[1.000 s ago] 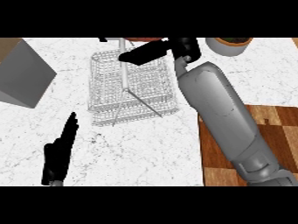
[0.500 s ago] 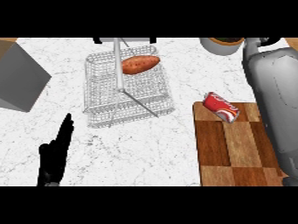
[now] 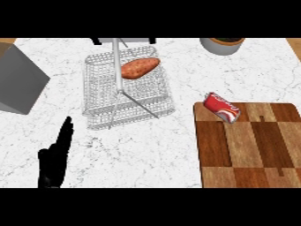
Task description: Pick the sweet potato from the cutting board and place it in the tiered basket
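The tiered basket [image 3: 123, 90] stands on the counter [image 3: 152, 145] toward its far edge, left of the middle. The sweet potato [image 3: 140, 68] lies in the basket's far right part. A box [image 3: 9, 77] sits at the counter's left edge, beside the basket. The cutting board [image 3: 257, 148] lies along the near right corner, with a can [image 3: 222, 107] on its far left corner. A pot [image 3: 222, 44] stands at the far edge, right of the basket. The left hand [image 3: 54, 161] rests near the near left edge.

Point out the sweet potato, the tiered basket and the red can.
sweet potato [image 3: 140, 68]: head view, middle of its orange body.
tiered basket [image 3: 100, 103]: head view, wire mesh on its left part.
red can [image 3: 222, 107]: head view, middle of its side.
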Robot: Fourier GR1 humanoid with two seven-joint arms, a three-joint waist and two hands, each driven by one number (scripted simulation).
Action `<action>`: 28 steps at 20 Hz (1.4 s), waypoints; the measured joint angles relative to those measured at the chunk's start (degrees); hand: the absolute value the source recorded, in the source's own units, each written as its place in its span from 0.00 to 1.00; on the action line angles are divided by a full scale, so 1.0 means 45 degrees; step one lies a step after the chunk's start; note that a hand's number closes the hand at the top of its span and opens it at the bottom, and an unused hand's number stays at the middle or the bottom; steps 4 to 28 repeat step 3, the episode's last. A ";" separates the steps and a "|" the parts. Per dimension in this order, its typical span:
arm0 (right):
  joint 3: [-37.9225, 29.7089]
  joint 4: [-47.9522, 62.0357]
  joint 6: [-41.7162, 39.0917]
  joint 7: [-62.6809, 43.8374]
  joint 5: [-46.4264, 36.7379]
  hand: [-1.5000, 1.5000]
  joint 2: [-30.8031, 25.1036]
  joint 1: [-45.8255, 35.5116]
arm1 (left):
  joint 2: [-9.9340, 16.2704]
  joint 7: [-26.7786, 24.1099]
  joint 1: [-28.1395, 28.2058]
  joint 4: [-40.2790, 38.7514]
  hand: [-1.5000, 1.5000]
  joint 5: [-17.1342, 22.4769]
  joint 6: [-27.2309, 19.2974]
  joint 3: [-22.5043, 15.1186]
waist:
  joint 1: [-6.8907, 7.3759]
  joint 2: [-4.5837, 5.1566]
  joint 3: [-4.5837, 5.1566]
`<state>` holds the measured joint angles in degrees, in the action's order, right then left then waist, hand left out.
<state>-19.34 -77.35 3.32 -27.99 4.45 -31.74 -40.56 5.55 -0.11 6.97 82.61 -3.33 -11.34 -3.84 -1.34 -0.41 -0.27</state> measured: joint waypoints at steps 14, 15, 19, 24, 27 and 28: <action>-0.1240 0.0448 -0.1703 0.0693 0.1256 0.00 -0.1079 0.0917 | -0.0042 0.0362 -0.0255 0.0028 0.50 -0.0034 -0.0011 -0.0039 | 0.0047 0.0025 0.0003; -0.1240 0.0448 -0.1703 0.0693 0.1256 0.00 -0.1079 0.0917 | -0.0042 0.0362 -0.0255 0.0028 0.50 -0.0034 -0.0011 -0.0039 | 0.0047 0.0025 0.0003; -0.1240 0.0448 -0.1703 0.0693 0.1256 0.00 -0.1079 0.0917 | -0.0042 0.0362 -0.0255 0.0028 0.50 -0.0034 -0.0011 -0.0039 | 0.0047 0.0025 0.0003; -0.1240 0.0448 -0.1703 0.0693 0.1256 0.00 -0.1079 0.0917 | -0.0042 0.0362 -0.0255 0.0028 0.50 -0.0034 -0.0011 -0.0039 | 0.0047 0.0025 0.0003; -0.1240 0.0448 -0.1703 0.0693 0.1256 0.00 -0.1079 0.0917 | -0.0042 0.0362 -0.0255 0.0028 0.50 -0.0034 -0.0011 -0.0039 | 0.0047 0.0025 0.0003; -0.1240 0.0448 -0.1703 0.0693 0.1256 0.00 -0.1079 0.0917 | -0.0042 0.0362 -0.0255 0.0028 0.50 -0.0034 -0.0011 -0.0039 | 0.0047 0.0025 0.0003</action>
